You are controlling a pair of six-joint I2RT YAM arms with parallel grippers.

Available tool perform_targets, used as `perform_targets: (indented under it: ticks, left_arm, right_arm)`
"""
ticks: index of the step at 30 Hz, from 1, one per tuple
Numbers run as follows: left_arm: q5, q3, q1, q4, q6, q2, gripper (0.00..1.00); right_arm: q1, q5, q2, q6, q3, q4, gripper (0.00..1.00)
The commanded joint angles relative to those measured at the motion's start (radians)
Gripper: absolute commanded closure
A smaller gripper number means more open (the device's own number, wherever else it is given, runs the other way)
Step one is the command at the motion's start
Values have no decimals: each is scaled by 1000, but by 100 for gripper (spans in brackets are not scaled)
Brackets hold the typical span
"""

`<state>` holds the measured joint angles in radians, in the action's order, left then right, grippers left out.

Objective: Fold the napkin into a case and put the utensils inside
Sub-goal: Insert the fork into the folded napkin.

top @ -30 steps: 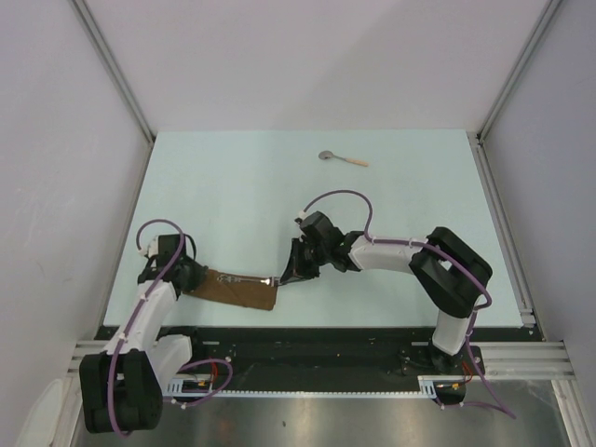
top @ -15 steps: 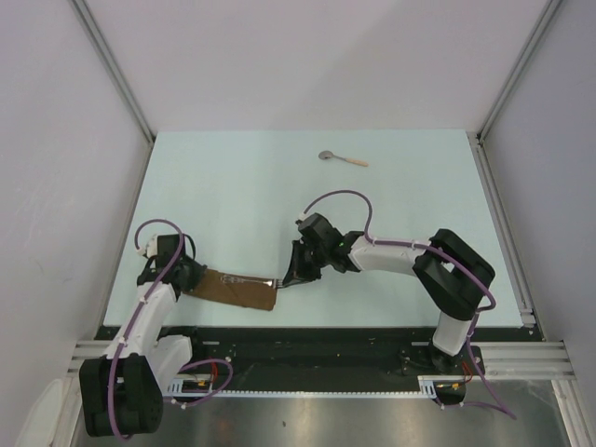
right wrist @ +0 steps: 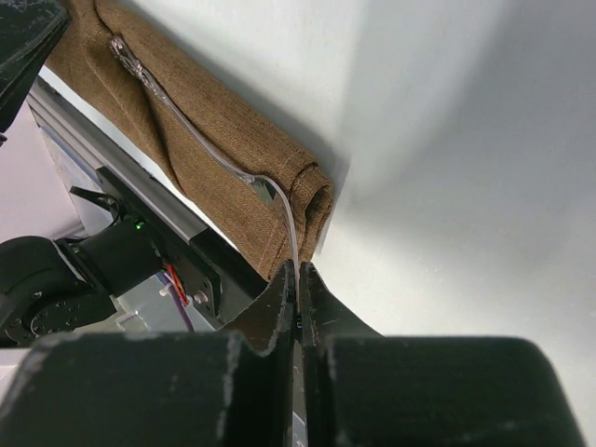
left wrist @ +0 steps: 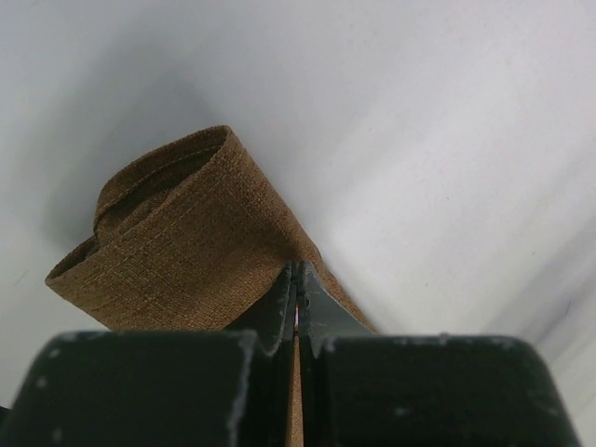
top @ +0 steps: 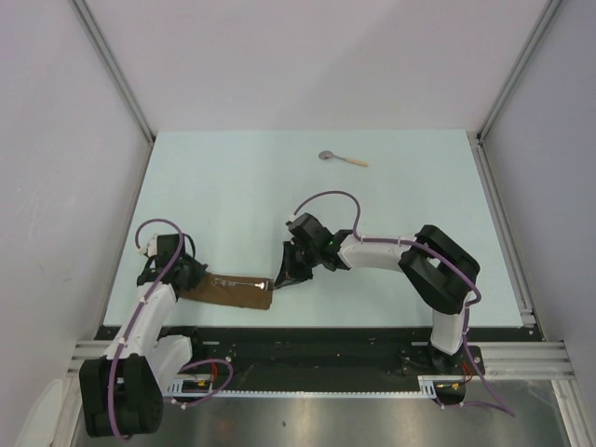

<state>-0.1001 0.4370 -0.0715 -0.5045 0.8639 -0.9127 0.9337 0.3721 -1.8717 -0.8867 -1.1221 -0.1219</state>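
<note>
The napkin (top: 228,291) lies folded into a narrow brown case near the table's front left edge. My left gripper (top: 193,278) is shut on its left end; in the left wrist view the cloth (left wrist: 186,233) is pinched between the jaws of the left gripper (left wrist: 296,276). My right gripper (top: 278,279) sits at the case's right end, shut on the head of a thin silvery utensil (top: 240,280). This utensil (right wrist: 189,128) runs along the cloth (right wrist: 233,130) from the right gripper (right wrist: 298,270), in a crease of the fold. A second utensil, a spoon (top: 341,158), lies far back on the table.
The pale table (top: 233,186) is bounded by grey walls and metal posts. A black rail (top: 326,340) runs along its near edge just in front of the case, and it shows with the left arm's base in the right wrist view (right wrist: 140,200).
My right gripper has moved only slightly, staying at the case's right end. The left gripper has kept its hold in place.
</note>
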Motion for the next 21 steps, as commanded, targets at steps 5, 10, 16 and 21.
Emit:
perform_targets:
  ticks: [5,10,16,21]
  left_arm:
    - [-44,14,-10,-32,6,26,100]
    - [-72,25,-8,-43,9,32,100]
    - [-64,11,-8,-38,9,35,100]
    - [-66,19,-8,-37,1,35,100]
  right_arm:
    - [-9,-73,101,57,38,-93,100]
    - [-3,-64,95,81,36,-108,100]
    - [4,-12,40,78,-7,-65,100]
    - [7,11,-7,58,-47,-24,100]
